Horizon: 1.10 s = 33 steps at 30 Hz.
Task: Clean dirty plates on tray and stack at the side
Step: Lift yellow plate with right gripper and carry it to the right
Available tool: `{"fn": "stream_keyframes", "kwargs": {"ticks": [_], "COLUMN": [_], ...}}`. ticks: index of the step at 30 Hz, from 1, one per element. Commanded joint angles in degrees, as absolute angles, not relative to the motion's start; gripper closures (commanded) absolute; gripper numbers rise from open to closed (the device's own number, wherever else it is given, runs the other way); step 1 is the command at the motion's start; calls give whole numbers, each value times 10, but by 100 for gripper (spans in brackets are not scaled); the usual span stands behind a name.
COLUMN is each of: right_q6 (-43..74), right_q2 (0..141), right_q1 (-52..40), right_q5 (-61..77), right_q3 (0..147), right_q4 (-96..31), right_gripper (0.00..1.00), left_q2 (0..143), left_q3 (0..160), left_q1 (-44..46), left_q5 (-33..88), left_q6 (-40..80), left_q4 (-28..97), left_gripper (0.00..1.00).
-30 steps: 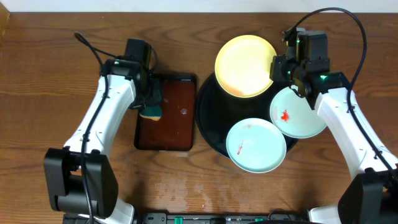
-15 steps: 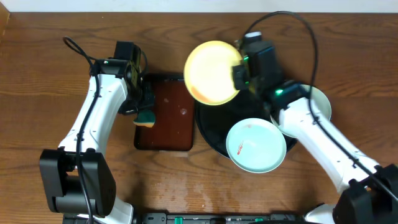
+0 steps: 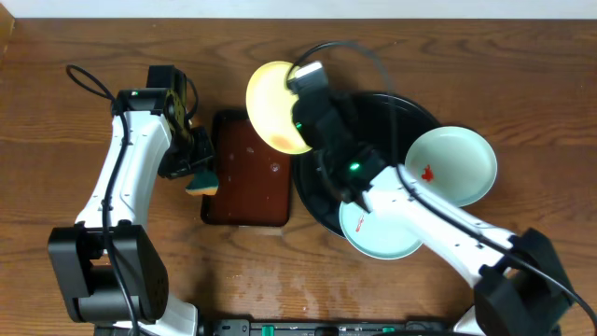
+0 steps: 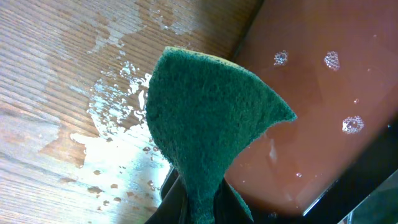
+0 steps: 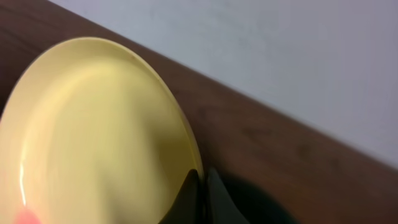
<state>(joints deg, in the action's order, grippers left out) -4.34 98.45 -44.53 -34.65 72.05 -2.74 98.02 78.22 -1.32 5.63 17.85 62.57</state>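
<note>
yellow plate held up at the tray's edge, two mint plates lying flat

the right fingers (image 3: 300, 123) are closed tight on the rim of the yellow plate (image 3: 270, 105), pinching its right edge. the plate is tilted, so from above it reads as an oval. it sits over the gap between the back left rim of the black tray (image 3: 410, 105) and the back right corner of the brown tray (image 3: 247, 182). in the right wrist view the two fingers meet at the plate's lower edge, with the pale wall (image 5: 280, 50) and a strip of dark wood behind it.

the first mint plate (image 3: 457, 159) lies flat on the right, partly on the black tray's right rim and partly out over the surface (image 3: 522, 56). a red smear (image 3: 427, 173) marks its left side. the second mint plate (image 3: 378, 241) lies at the tray's front edge and overhangs it toward the near side. the right arm (image 3: 420, 210) crosses above this plate and hides part of it.

the left fingers (image 4: 199, 208) are closed on a sponge (image 4: 211, 118), gripping its lower end so the green scouring face fans out toward the wrist camera. from above the sponge shows a yellow body and sits at the left edge of the brown tray, about halfway along it. under it the wood is wet, with a puddle of water (image 4: 118, 143) and scattered drops on the left, and small beads on the brown tray to the right. whether the sponge touches the tray cannot be told.
</note>
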Motion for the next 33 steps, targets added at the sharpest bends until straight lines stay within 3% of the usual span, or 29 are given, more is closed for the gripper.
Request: {"fn": "stream_keyframes", "kwargs": {"ticks": [1, 9, 15, 27, 33], "right_q6": [-173, -377, -438, -437, -287], "right_q2": [990, 990, 990, 990, 990], "right_q1": [-485, -543, -568, -570, -537], "right_q5": [-461, -528, -532, -531, -528], "right_q3": [735, 735, 735, 735, 735], "right_q4": [22, 162, 191, 191, 136], "right_gripper": [99, 99, 99, 99, 99], "left_q2": [976, 977, 977, 977, 977], "left_q3": [781, 781, 780, 779, 779], "left_q1": [-13, -13, -13, -13, -13], "left_q5": [55, 55, 55, 55, 58], "left_q6": [183, 183, 183, 183, 183], "left_q4": [625, 625, 625, 622, 614], "left_gripper": [92, 92, 92, 92, 92]}}
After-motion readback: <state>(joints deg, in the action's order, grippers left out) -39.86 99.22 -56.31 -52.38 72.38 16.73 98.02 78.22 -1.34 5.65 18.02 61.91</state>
